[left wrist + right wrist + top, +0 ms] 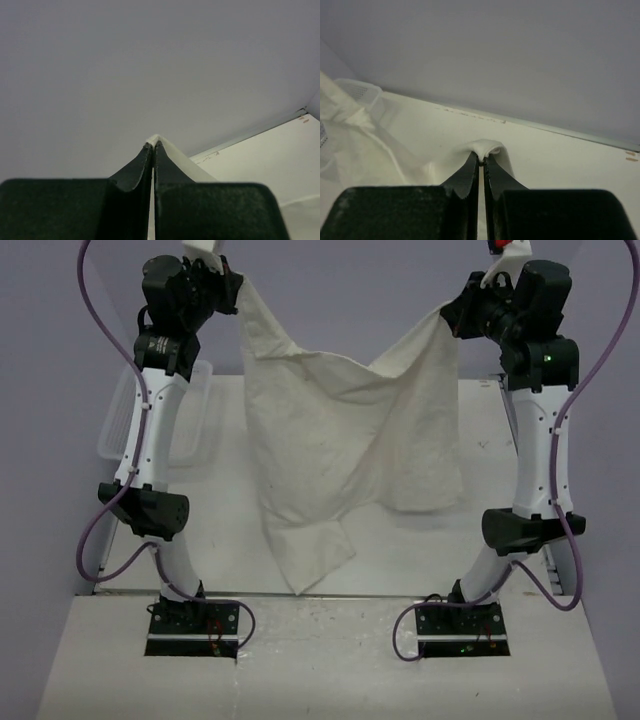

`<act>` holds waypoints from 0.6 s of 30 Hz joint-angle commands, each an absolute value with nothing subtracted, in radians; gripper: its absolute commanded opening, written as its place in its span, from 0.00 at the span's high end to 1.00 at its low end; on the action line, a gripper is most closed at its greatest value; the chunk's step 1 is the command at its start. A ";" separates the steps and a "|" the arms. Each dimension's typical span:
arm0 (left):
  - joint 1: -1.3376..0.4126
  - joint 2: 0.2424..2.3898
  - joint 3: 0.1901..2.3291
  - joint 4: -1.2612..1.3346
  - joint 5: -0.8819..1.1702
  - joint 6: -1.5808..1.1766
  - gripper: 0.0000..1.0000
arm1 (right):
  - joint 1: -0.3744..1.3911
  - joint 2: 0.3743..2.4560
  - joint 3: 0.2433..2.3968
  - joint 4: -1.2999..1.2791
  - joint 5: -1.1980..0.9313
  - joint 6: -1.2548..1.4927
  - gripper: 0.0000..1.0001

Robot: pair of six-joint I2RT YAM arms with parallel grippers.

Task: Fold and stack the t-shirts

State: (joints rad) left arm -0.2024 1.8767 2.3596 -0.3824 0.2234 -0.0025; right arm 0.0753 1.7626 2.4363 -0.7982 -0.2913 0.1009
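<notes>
A cream white t-shirt (340, 450) hangs in the air between both raised arms, sagging in the middle, its lower end reaching down near the table's front edge. My left gripper (236, 288) is shut on its upper left corner; in the left wrist view (153, 144) a bit of cloth (153, 138) pokes out above the closed fingertips. My right gripper (458, 312) is shut on the upper right corner; in the right wrist view (482, 159) the cloth (486, 147) bunches over the tips.
A clear plastic bin (160, 425) stands at the table's left behind the left arm; it also shows in the right wrist view (355, 90). The white table (220, 530) lies below the shirt. A grey wall is behind.
</notes>
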 commanded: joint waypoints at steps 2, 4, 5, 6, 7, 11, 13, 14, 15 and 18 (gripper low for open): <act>-0.111 1.825 2.476 -0.226 0.373 -0.139 1.00 | 0.066 1.643 2.484 -0.755 -0.273 0.061 1.00; -0.089 1.790 2.448 -0.221 0.396 -0.149 1.00 | 0.066 1.618 2.452 -0.758 -0.268 0.061 1.00; -0.089 1.767 2.424 -0.218 0.390 -0.144 1.00 | 0.066 1.605 2.441 -0.759 -0.268 0.061 1.00; -0.089 1.720 2.375 -0.215 0.387 -0.134 1.00 | 0.066 1.571 2.427 -0.759 -0.270 0.064 1.00; -0.087 1.695 2.356 -0.219 0.377 -0.126 1.00 | 0.064 1.553 2.413 -0.759 -0.276 0.067 1.00; -0.087 1.579 2.287 -0.279 0.333 -0.091 1.00 | 0.066 1.451 2.339 -0.781 -0.287 0.077 1.00; -0.087 1.488 2.249 -0.291 0.322 -0.091 1.00 | 0.069 1.375 2.295 -0.781 -0.293 0.084 1.00; -0.087 1.455 2.229 -0.291 0.322 -0.100 1.00 | 0.071 1.350 2.283 -0.784 -0.291 0.087 1.00; -0.087 1.398 2.200 -0.293 0.327 -0.104 1.00 | 0.075 1.300 2.273 -0.793 -0.293 0.092 1.00; -0.087 1.309 2.194 -0.320 0.348 -0.118 1.00 | 0.081 1.227 2.255 -0.816 -0.321 0.106 1.00</act>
